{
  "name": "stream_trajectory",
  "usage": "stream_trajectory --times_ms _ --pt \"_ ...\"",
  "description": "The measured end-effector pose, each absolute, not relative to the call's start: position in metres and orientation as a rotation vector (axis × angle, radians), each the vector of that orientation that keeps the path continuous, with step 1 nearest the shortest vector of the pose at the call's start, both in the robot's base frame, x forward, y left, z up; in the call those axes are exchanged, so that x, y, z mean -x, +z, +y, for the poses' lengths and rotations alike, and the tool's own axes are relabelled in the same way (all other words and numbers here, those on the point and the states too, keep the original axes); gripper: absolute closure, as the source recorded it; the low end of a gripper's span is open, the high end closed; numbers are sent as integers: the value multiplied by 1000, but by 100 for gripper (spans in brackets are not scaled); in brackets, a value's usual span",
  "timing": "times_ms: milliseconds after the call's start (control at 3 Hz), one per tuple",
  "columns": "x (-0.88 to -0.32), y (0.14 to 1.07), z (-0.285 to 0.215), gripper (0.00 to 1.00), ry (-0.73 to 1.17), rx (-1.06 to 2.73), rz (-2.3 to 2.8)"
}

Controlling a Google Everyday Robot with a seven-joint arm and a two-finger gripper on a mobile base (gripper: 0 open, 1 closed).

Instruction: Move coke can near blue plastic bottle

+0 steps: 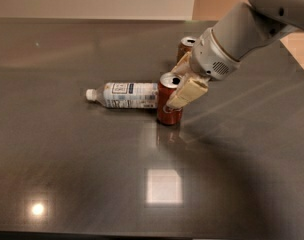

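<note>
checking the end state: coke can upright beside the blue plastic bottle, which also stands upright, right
No: the blue plastic bottle lies on its side, per the camera view. The coke can is upright beside it, gripper at the can.

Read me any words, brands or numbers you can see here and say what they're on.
Label on the blue plastic bottle: print, too blurred to read.
On the coke can: nothing legible; the pincer covers its side.
On the brown can behind: nothing legible.

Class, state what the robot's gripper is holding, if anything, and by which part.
The gripper holds nothing; it is open beside the upright red coke can, near the silver top.
</note>
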State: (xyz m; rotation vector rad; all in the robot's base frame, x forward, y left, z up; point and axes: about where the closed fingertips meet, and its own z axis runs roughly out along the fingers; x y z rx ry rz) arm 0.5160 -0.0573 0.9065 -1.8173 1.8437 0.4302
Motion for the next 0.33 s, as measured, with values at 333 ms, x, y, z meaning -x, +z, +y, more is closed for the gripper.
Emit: stream_trajectory --times_ms 333 --pt "-515 907 -56 0 429 1820 1841"
